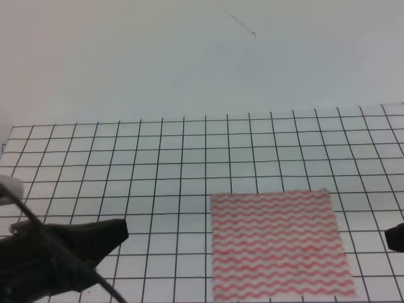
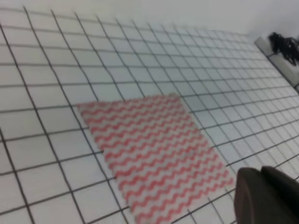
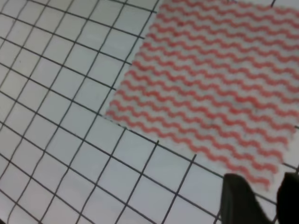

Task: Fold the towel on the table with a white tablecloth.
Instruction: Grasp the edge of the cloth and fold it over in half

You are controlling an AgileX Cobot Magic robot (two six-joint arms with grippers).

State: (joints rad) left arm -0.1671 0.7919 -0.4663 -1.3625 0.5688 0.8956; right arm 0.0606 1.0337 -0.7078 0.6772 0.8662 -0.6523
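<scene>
The towel (image 1: 278, 245) is shown flat near the tablecloth's (image 1: 158, 164) front edge; the right gripper (image 3: 264, 198), fingers parted and empty, is nearer; the left gripper's (image 1: 95, 243) fingers cannot be judged.

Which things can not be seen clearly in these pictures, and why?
- Left gripper, high view: dark and blurred, open or shut unclear; left wrist view shows only one dark part.
- Right gripper, high view: cut by the right edge.
- Towel, high view: near edge meets the bottom border.
- Table: covered by the tablecloth.
</scene>
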